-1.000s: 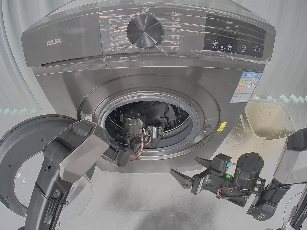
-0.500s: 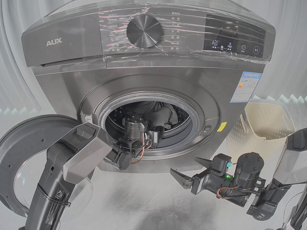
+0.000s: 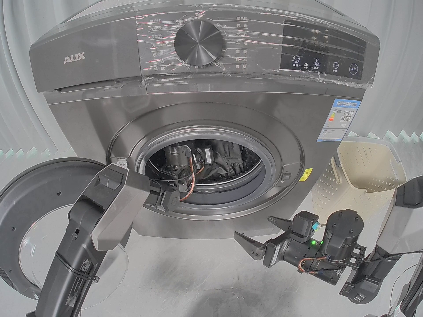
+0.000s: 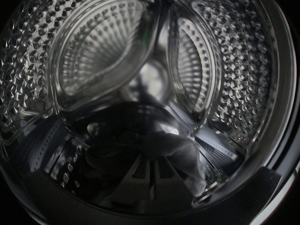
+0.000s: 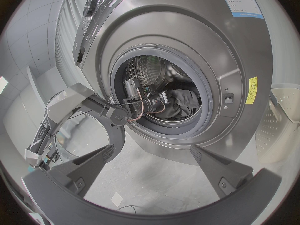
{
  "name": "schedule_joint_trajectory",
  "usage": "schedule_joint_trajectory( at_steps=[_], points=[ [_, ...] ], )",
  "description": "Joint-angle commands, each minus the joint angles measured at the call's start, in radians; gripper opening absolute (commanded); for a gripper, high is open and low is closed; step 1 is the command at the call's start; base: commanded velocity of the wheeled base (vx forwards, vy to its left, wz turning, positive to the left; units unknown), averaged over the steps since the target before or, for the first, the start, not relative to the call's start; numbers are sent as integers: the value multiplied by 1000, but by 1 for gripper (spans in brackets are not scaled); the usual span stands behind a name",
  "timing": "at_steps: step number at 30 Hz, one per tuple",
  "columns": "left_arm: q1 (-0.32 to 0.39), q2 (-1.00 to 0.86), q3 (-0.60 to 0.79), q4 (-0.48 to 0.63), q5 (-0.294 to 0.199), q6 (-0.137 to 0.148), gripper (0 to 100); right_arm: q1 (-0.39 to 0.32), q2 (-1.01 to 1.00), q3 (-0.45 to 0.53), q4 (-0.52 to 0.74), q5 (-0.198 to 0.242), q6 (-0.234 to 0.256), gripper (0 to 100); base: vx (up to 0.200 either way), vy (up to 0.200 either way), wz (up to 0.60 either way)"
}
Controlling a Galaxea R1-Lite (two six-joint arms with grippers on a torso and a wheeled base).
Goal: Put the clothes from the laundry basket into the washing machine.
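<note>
The grey washing machine (image 3: 264, 111) stands with its round door (image 3: 31, 212) swung open to the left. My left arm reaches through the opening, and my left gripper (image 3: 208, 156) is inside the drum. In the left wrist view its dark fingers (image 4: 140, 175) lie close together, with a dark grey garment (image 4: 178, 149) bunched at their tips. That garment (image 3: 227, 159) lies in the lower right of the drum (image 5: 184, 102). My right gripper (image 3: 253, 228) hangs open and holds nothing, low in front of the machine. The cream laundry basket (image 3: 370, 172) leans at the machine's right side.
Bare grey floor (image 3: 198, 274) spreads in front of the machine. The open door takes up the space at lower left. White curtains (image 3: 396, 67) hang behind. The basket (image 5: 278, 125) sits close to my right arm.
My left wrist has risen and pushed deeper into the drum, turning toward the right. The dark garment now lies lower and flatter. The right arm has not moved.
</note>
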State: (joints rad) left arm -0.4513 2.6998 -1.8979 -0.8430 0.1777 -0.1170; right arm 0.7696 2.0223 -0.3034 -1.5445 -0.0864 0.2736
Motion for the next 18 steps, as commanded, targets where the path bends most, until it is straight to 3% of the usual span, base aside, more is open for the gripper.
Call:
schedule_joint_trajectory(
  at_steps=[1, 11, 13, 18],
  points=[
    [34, 69, -102, 19, 26, -1, 0, 0, -1, 0, 0, 0, 2, 100, 0, 0, 0],
    [37, 78, -102, 13, 26, 0, 0, 0, -1, 0, 0, 0, 2, 100, 0, 0, 0],
    [29, 72, -102, 15, 26, -12, 0, -1, -2, 0, 0, 0, 2, 100, 0, 0, 0],
    [8, 8, 16, 12, 26, -26, 0, -1, -13, 0, 0, 0, 2, 100, 0, 0, 0]
  ],
)
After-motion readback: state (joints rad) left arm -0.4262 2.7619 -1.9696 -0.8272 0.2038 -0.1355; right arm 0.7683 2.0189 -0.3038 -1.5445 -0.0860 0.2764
